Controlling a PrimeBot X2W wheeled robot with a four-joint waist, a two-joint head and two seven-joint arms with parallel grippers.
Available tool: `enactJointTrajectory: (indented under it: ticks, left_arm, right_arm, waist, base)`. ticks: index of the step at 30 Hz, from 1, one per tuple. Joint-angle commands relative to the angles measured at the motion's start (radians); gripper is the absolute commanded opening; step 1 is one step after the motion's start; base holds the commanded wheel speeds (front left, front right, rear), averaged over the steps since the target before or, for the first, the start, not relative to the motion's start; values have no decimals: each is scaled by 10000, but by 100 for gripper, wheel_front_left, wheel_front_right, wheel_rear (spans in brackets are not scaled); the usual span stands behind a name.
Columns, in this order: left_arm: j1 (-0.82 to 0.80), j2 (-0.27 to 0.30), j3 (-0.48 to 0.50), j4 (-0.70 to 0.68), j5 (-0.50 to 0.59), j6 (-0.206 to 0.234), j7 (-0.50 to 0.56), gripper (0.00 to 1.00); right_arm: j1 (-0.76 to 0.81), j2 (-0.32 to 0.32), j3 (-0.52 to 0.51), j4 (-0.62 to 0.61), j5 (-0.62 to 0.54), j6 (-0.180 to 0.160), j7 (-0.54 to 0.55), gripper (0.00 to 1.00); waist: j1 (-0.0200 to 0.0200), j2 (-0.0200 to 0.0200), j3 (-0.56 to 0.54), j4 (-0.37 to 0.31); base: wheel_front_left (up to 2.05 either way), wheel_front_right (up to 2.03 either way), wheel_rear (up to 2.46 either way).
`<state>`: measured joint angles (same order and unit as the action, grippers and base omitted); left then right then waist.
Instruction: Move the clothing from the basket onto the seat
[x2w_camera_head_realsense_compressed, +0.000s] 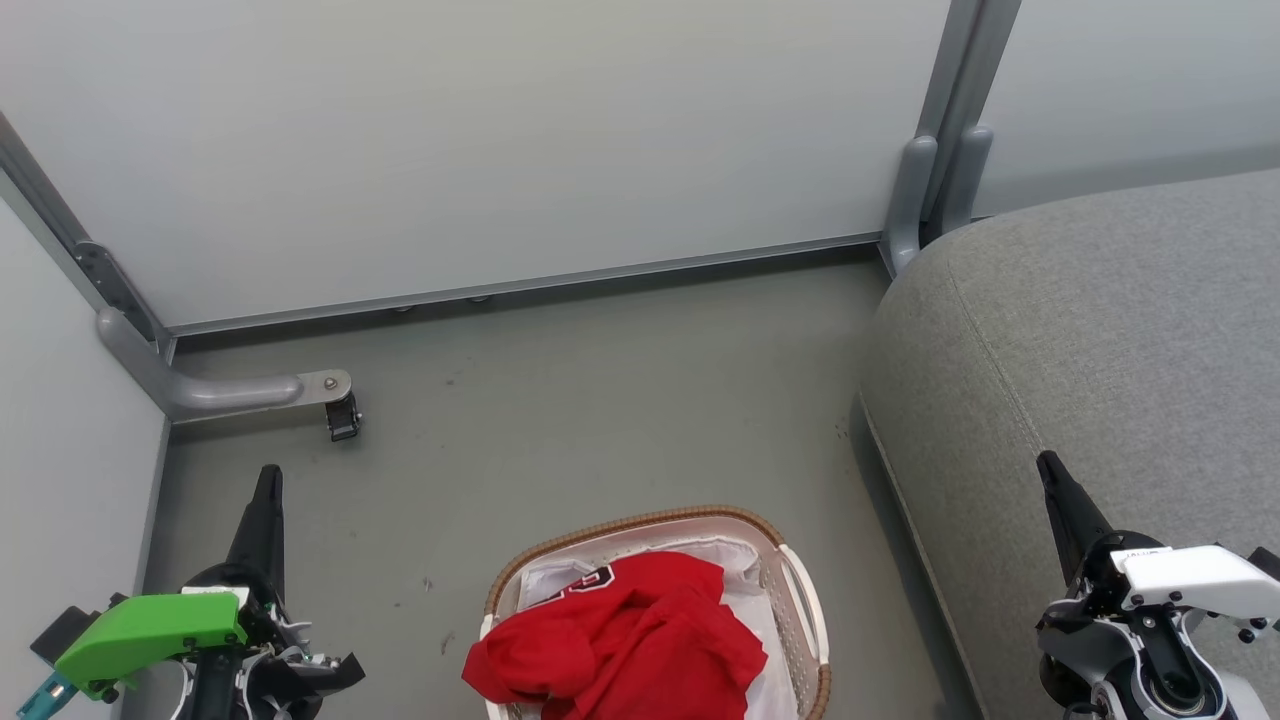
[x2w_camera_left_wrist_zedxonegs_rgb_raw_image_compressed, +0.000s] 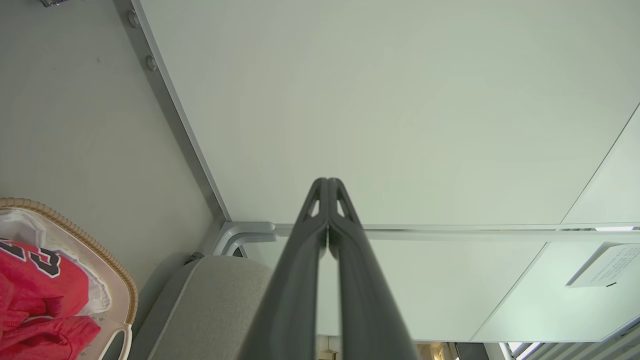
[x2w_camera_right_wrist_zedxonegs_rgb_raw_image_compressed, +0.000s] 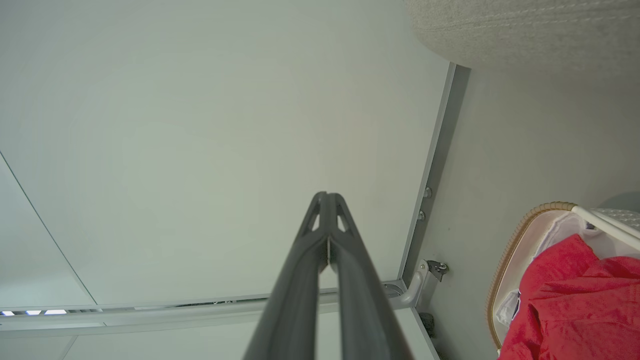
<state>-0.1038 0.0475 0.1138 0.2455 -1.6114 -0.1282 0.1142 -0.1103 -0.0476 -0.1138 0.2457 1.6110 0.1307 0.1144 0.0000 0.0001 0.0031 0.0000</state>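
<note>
Clothing (x2w_camera_head_realsense_compressed: 625, 640) lies heaped in the laundry basket (x2w_camera_head_realsense_compressed: 640, 520) at six o'clock, with your left end effector (x2w_camera_head_realsense_compressed: 268, 478) and right end effector (x2w_camera_head_realsense_compressed: 1046, 464) clenched empty, so the first grasp looks pending: open one, reach down, then carry to the sofa seat (x2w_camera_head_realsense_compressed: 1080, 330) at three o'clock.

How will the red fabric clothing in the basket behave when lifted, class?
The crumpled red fabric clothing lies in soft folds, so it will probably sag. Part drapes over the rim of the white slotted plastic basket, so it may drag there.

Left arm (x2w_camera_head_realsense_compressed: 150, 625), right arm (x2w_camera_head_realsense_compressed: 1190, 575) low; both jaws closed, empty.
</note>
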Motion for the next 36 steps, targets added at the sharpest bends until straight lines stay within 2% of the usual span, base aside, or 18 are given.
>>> enactJointTrajectory:
  ticks: [1,28,29,36]
  left_arm:
    - [-109,55,16,-18,-32,-62,24,0]
    - [-110,56,16,-19,-32,-61,24,0]
    - [2,0,-3,-2,5,0,-6,100]
    - [292,-57,-166,260,99,19,-178,100]
  right_arm:
    - [46,-53,-15,-31,40,0,22,0]
    - [46,-54,-15,-31,40,0,22,0]
    - [1,0,8,-1,-5,0,-7,100]
    - [168,108,232,339,-99,-2,-171,100]
  waist:
    - [0,-1,0,0]
    - [0,-1,0,0]
    - [0,-1,1,0]
    - [0,-1,6,4]
  base:
    - [0,0,0]
    - [0,0,0]
    - [0,0,0]
    - [0,0,0]
